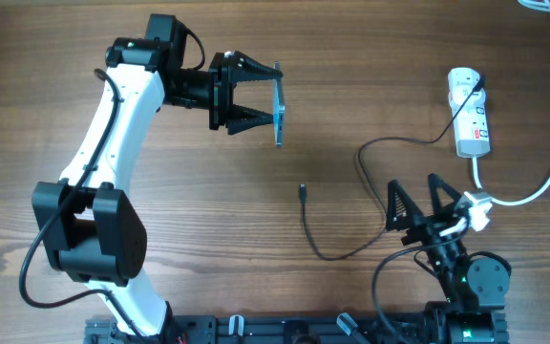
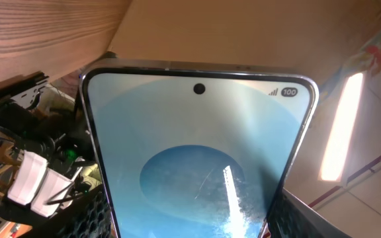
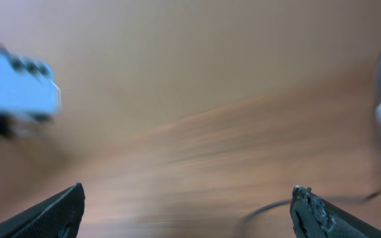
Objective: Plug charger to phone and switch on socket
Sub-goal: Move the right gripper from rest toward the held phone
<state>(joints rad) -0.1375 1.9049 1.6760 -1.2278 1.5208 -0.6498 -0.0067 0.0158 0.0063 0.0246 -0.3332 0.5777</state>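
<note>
My left gripper [image 1: 273, 102] is shut on the phone [image 1: 279, 107] and holds it on edge above the table at the upper middle. In the left wrist view the phone's turquoise screen [image 2: 197, 165] fills the frame between the fingers. The charger, a thin black cable [image 1: 347, 250], lies on the table with its connector tip [image 1: 302, 191] free, below and right of the phone. The white socket [image 1: 470, 113] lies at the far right, a black plug in its top end. My right gripper [image 1: 413, 194] is open and empty at the lower right, above the cable; its view is blurred.
A thicker white cable [image 1: 542, 186] runs from the socket down and round to the upper right corner. The right arm's base [image 1: 471, 287] stands at the lower right, the left arm's base [image 1: 195, 328] at the lower left.
</note>
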